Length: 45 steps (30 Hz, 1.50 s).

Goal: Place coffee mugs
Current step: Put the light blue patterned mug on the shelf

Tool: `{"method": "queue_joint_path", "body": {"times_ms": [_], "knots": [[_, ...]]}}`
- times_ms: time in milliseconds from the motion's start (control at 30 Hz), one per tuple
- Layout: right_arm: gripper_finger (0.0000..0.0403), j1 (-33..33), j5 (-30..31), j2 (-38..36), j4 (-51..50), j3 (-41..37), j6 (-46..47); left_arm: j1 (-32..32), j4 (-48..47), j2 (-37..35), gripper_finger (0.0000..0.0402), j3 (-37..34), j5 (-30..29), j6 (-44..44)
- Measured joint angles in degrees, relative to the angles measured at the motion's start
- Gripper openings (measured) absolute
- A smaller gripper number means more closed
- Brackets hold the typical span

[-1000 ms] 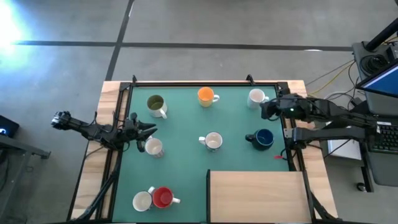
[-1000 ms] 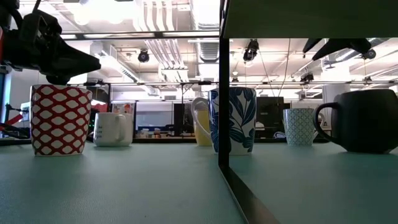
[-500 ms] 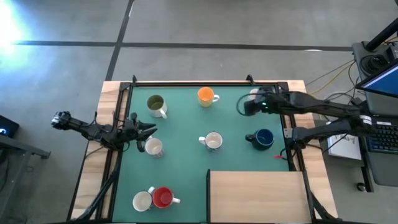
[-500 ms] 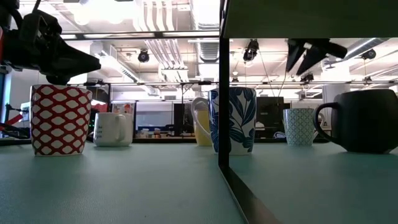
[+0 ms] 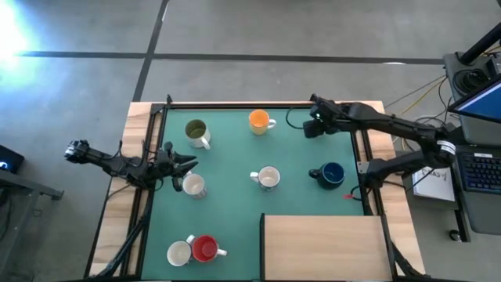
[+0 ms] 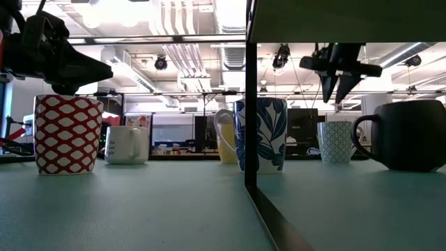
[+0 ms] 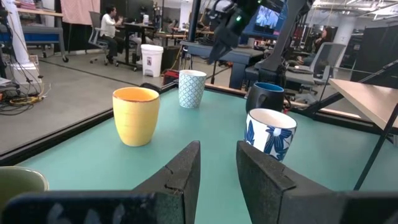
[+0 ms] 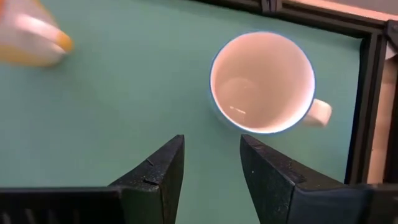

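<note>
While cluttered beyond, green mat (image 5: 235,188) with 7 visible mugs (image 5: 268,178).

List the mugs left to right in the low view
red patterned mug → white mug → yellow mug → blue leaf mug → teal patterned mug → dark mug

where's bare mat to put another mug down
Widest bare mat: between the olive mug, orange mug and center mug. Also between the red mug and the wood board. Crowded: far right corner, under the right pincer.
</note>
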Motion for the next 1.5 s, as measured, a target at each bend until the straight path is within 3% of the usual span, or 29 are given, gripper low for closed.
{"method": "queue_joint_path", "body": {"times_ms": [200, 567, 833, 1033, 1300, 1500], "knots": [[0.0143, -3.5, -4.0, 4.9, 0.8, 0.1, -4.1, 0.0, 0.0, 0.0, 0.0087, 0.0, 0.0, 0.0], [0.0144, -7.8, -4.4, 14.3, 5.0, 0.1, -12.1, 0.0, 0.0, 0.0, 0.0087, 0.0, 0.0, 0.0], [0.0094, -8.1, -4.9, 17.8, 4.9, 0.1, -16.0, 0.0, 0.0, 0.0, 0.0087, 0.0, 0.0, 0.0], [0.002, -8.2, -5.4, 17.8, 4.6, 0.1, -18.9, 0.0, 0.0, 0.0, 0.0087, 0.0, 0.0, 0.0], [0.0016, -8.1, -14.9, 14.5, 3.9, 0.0, -29.1, 0.0, 0.0, 0.0, 0.0087, 0.0, 0.0, 0.0], [0.0015, -7.8, -19.6, 7.8, 2.4, 0.0, -29.6, 0.0, 0.0, 0.0, 0.0087, 0.0, 0.0, 0.0]]}}
